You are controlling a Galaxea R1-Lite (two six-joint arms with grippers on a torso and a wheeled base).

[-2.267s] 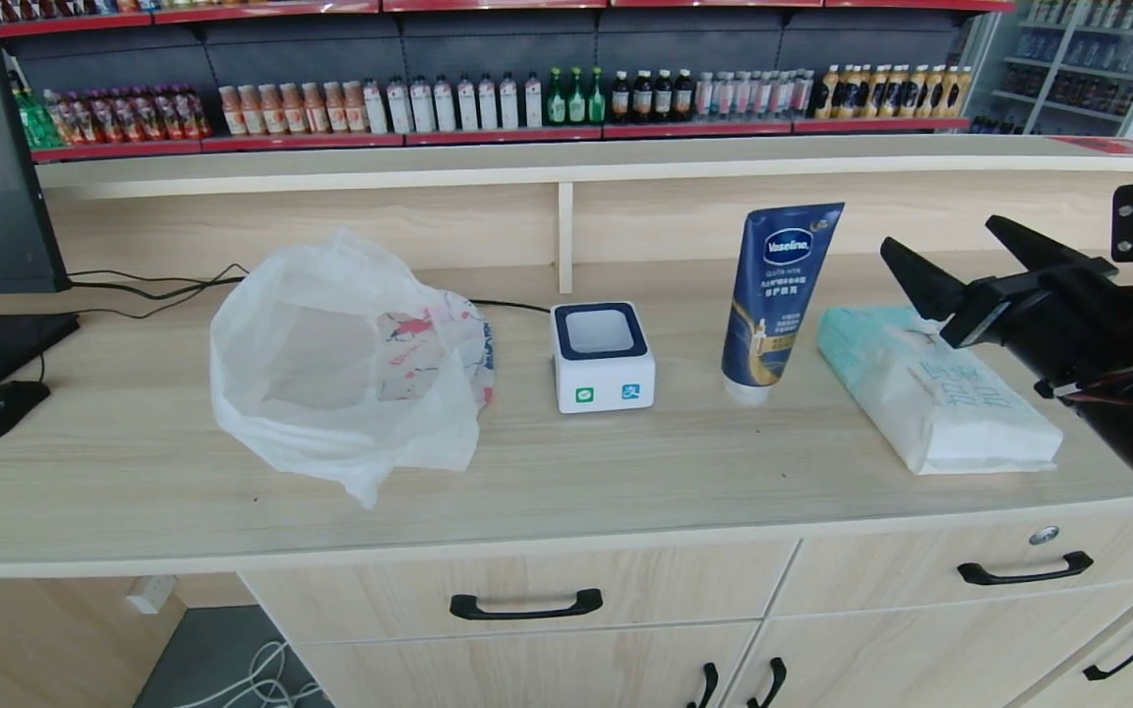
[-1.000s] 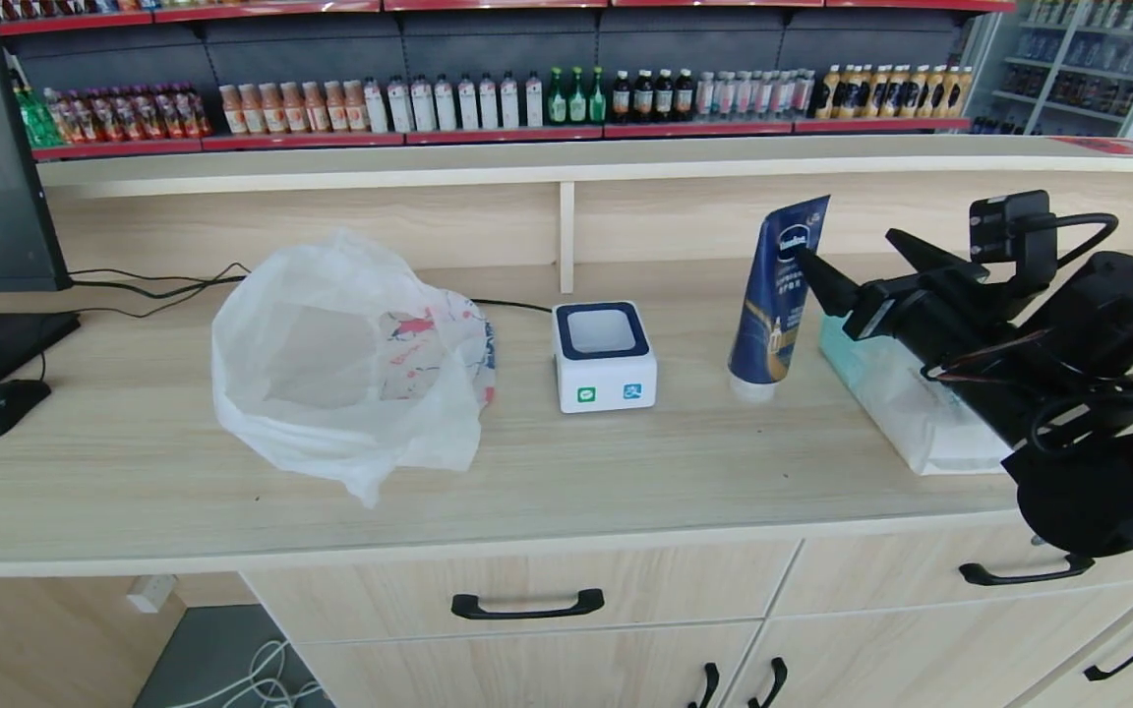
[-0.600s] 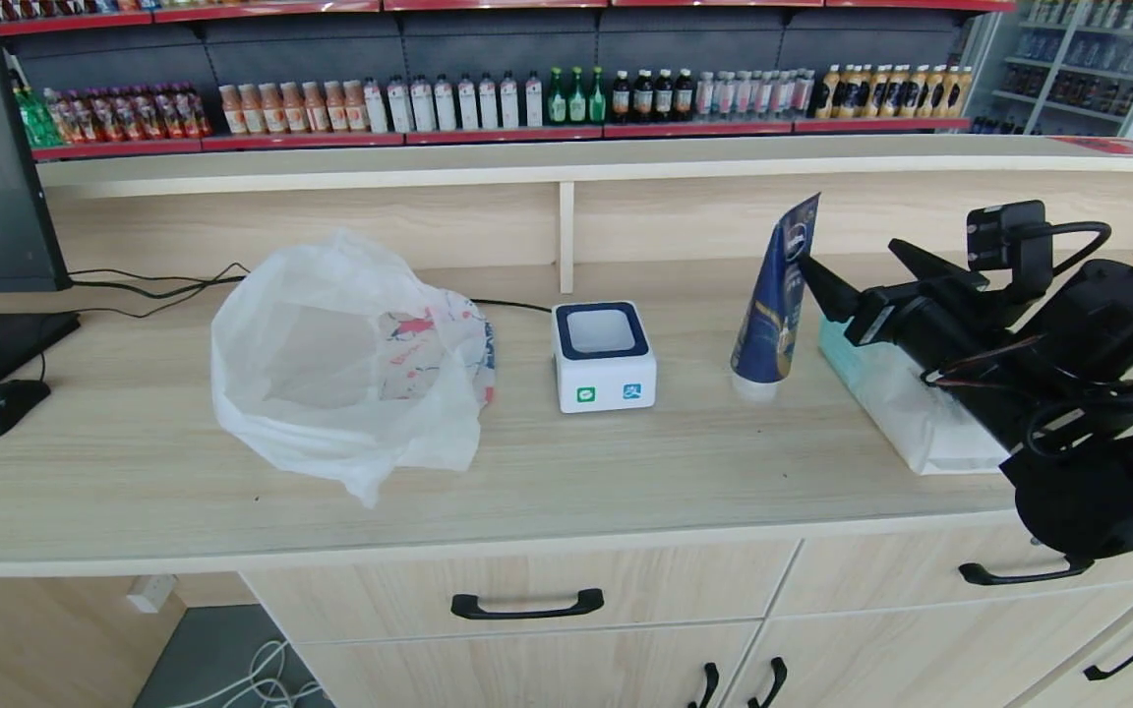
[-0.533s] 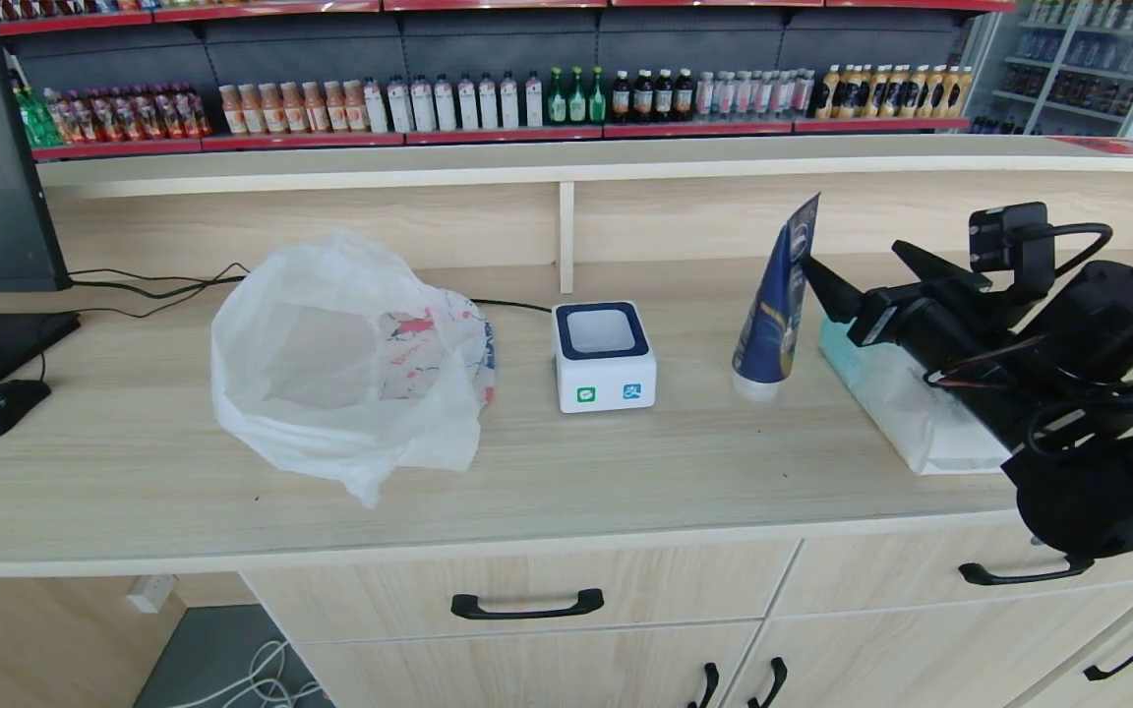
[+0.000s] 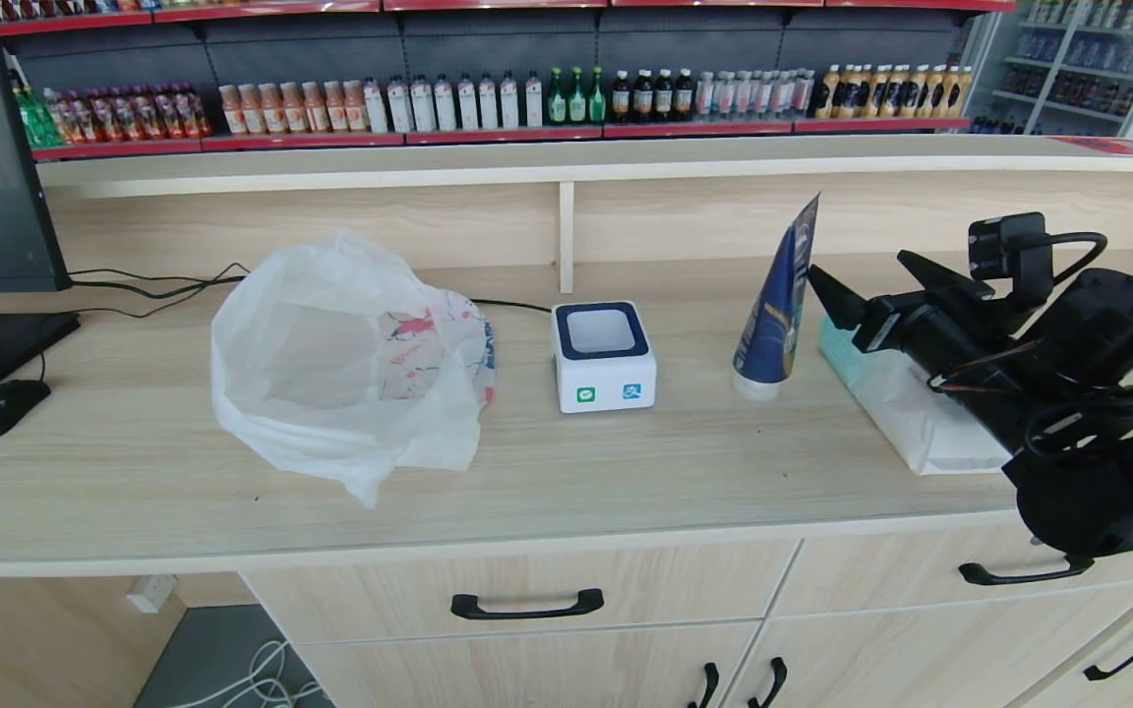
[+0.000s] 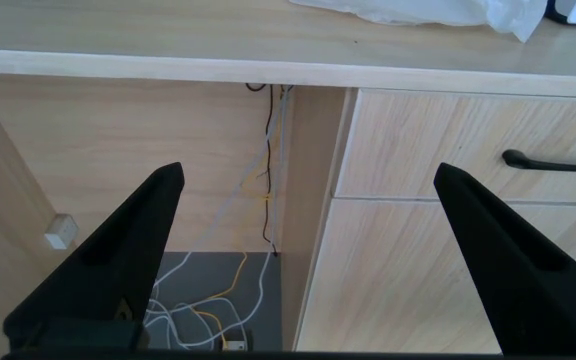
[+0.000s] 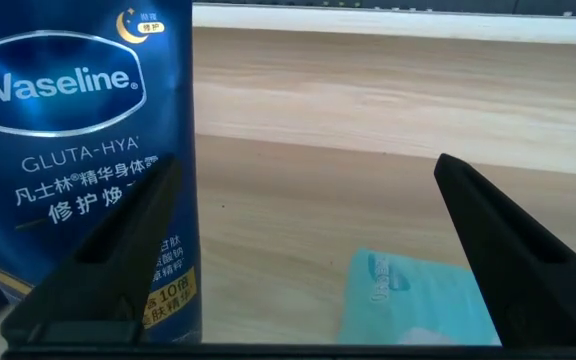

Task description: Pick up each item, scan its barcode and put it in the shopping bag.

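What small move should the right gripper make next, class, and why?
Probably shift the right gripper a little toward the robot's left, so the blue tube sits between its open fingers. The tube stands upright just off one fingertip, not between them, so closing now would likely miss.

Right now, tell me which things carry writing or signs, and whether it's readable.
Blue tube: large white lettering, readable in the right wrist view.
Scanner: two small square signs, green and blue; no words.
Tissue pack: print too blurred.
Shopping bag: red print, unreadable.
Shelf bottles: labels too small.
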